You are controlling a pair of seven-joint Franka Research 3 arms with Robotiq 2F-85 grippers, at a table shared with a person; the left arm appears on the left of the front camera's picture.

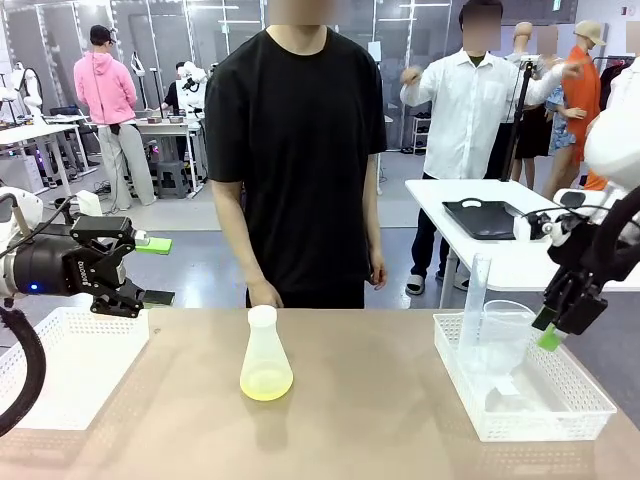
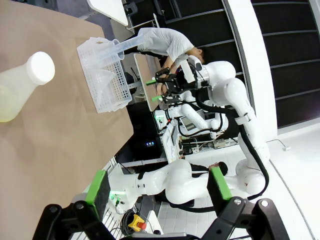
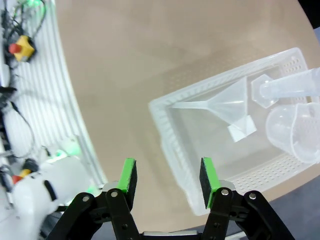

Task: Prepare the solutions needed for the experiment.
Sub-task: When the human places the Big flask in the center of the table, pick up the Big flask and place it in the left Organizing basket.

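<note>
Tabletop bare between left-edge basket, central flask of yellow solution, right-edge basket.

A translucent plastic conical flask stands mid-table, holding a thin layer of pale yellow-green liquid. The left gripper, jaws spread wide, hovers by a white perforated tray.

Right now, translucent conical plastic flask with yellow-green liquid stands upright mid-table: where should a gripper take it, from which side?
Probably the narrow neck of the flask, just under the flared rim, fingers level, coming from the robot's side. It stands upright and its body widens downward, so pads would slide there; the person's hand sits just behind it.
</note>
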